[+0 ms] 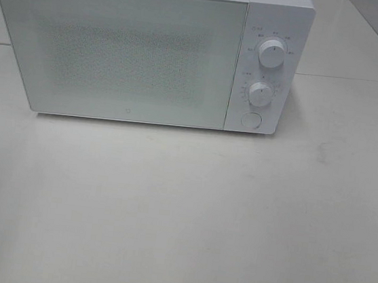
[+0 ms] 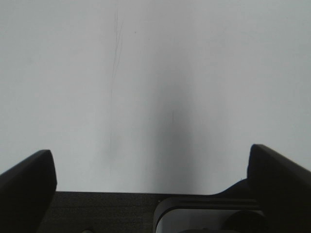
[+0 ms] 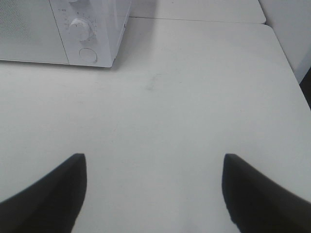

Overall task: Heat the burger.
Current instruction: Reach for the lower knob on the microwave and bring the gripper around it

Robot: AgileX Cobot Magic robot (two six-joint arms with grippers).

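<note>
Both wide, empty: left claw point(image 2: 149, 151), right claw point(image 3: 154, 157). Far microwave point(image 1: 117, 51) shut, no burger visible; pushing its button point(image 1: 251, 119) hard could shove it farther back

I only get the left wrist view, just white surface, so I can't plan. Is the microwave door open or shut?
Observer: Shut. The high view shows the microwave with its door closed.
Operator: Is the burger anywhere?
Observer: No burger shows in any view.
Operator: And the other arm?
Observer: The right gripper has open jaws, empty, above the table.
</note>
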